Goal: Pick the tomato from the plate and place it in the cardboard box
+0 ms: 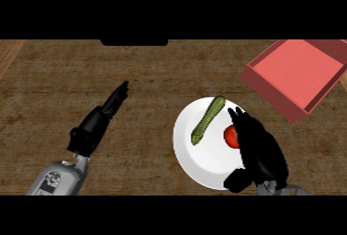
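Observation:
A red tomato (230, 136) lies on a white plate (196, 160) right of centre, mostly hidden by my right hand (261, 149). That hand lies over the plate's right side with its fingers stretched out along the tomato's right edge, not curled round it. A reddish cardboard box (298, 73) stands open at the upper right, tilted, beyond the plate. My left hand (98, 121) rests open on the left of the counter, fingers pointing up and away, far from the plate.
A green, long vegetable (207, 120) lies slanted on the plate's upper left part, beside the tomato. The brown wooden counter (136, 69) stretches between the hands and toward the box.

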